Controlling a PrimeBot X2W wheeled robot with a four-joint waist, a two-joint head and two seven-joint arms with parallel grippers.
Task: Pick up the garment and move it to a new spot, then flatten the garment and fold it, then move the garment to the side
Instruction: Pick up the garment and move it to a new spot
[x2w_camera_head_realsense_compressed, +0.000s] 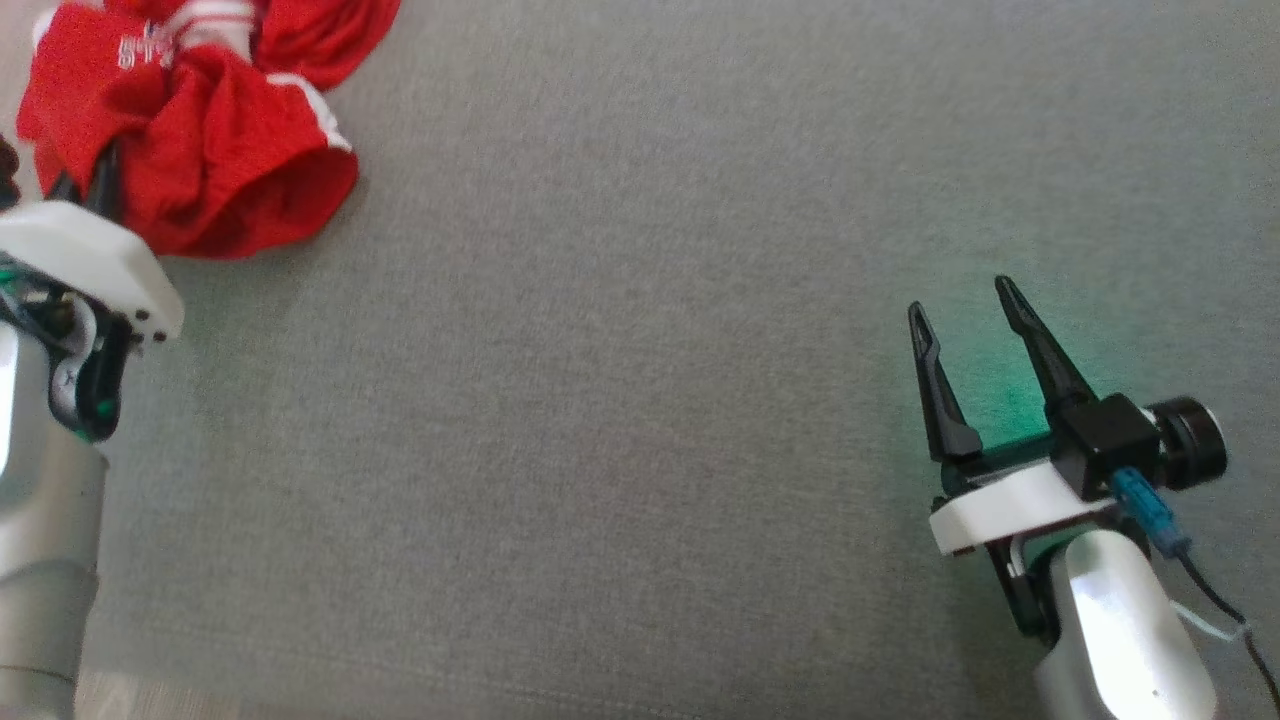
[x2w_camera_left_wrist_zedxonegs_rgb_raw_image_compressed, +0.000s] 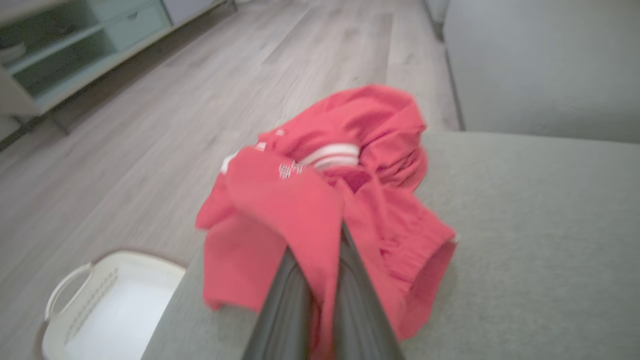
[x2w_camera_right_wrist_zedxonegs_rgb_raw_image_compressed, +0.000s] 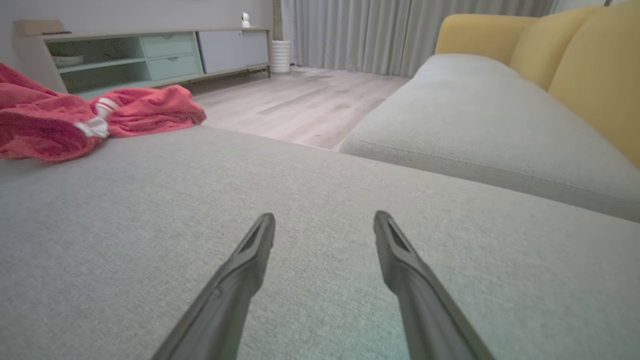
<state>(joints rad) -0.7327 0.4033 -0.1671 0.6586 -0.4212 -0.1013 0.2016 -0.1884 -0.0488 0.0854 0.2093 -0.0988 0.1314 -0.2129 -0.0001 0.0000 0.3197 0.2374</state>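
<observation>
Nearest me, the right gripper (x2w_camera_head_realsense_compressed: 960, 297) hangs just over the grey sofa seat (x2w_camera_head_realsense_compressed: 600, 400) with its fingers spread and nothing between them. It is well apart from the work, so I doubt it could catch anything that goes wrong on the other side.

Further along, the left gripper (x2w_camera_head_realsense_compressed: 85, 178) is clenched on a fold of the red garment (x2w_camera_head_realsense_compressed: 230, 150), its dark fingers buried in the cloth. From the wrist view the bite looks thin: one flap of fabric between the fingers, the rest slack around them. If the arm lifts quickly, I think that flap could slide out and the whole bundle drop.

The garment itself sits crumpled at the far left corner of the seat, right at the edge, with some cloth draping past it. That is the worry. A slip here would probably send it over the side rather than back onto the seat.

Below that edge is a white laundry basket (x2w_camera_left_wrist_zedxonegs_rgb_raw_image_compressed: 75, 277) on the wooden floor (x2w_camera_left_wrist_zedxonegs_rgb_raw_image_compressed: 150, 125); a dropped garment could land in either.

Even with a firm hold, a lift by a random fold may leave the garment hanging twisted and harder to flatten.
</observation>
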